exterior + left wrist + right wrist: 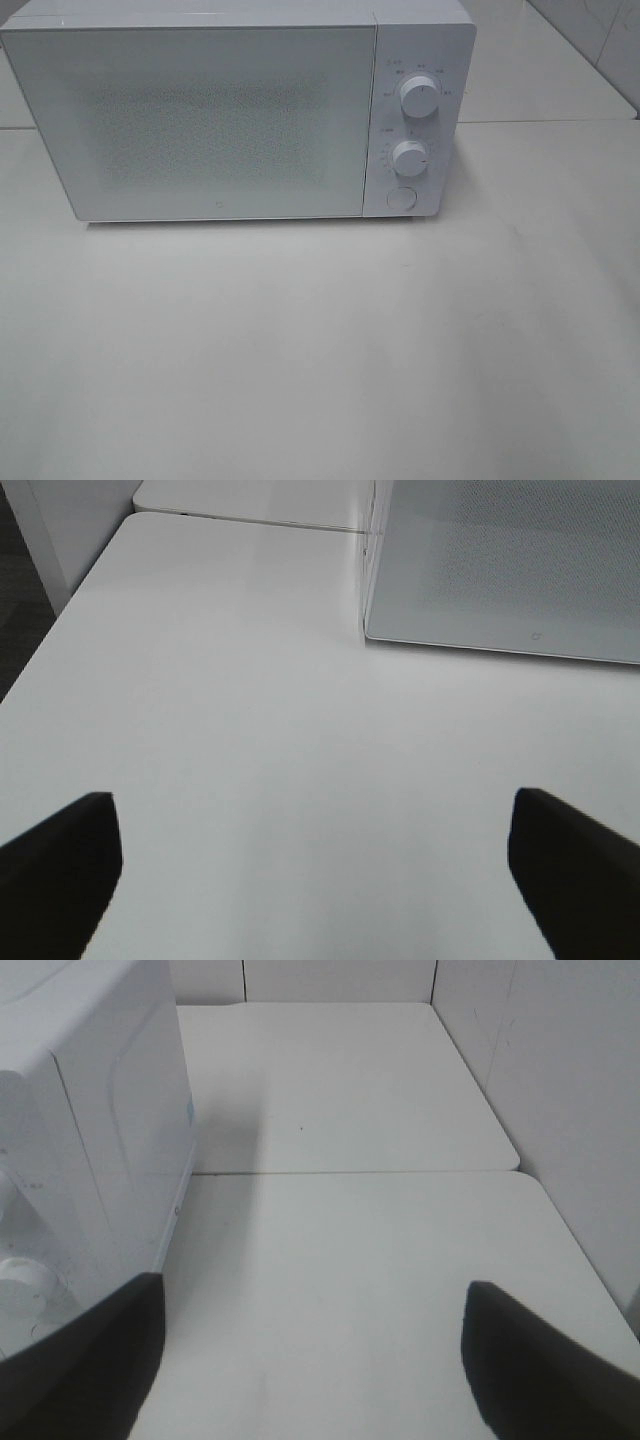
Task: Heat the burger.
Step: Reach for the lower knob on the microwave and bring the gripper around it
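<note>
1. Looking from the left, you find your left tool (310, 815) with its fingers (60, 870) spread wide above the bare tabletop (250, 700), holding nothing, near the front corner of the microwave (500, 560).
2. The white microwave stands at the back of the tabletop with its door (200, 120) shut.
3. On its right panel you see the upper dial (420, 97) above the lower dial (410, 158), with a round button (401, 198) beneath.
4. Your right tool (312, 1300) is likewise spread and empty, beside the microwave's right side.
5. You cannot tell where the burger is; no view shows it.
</note>
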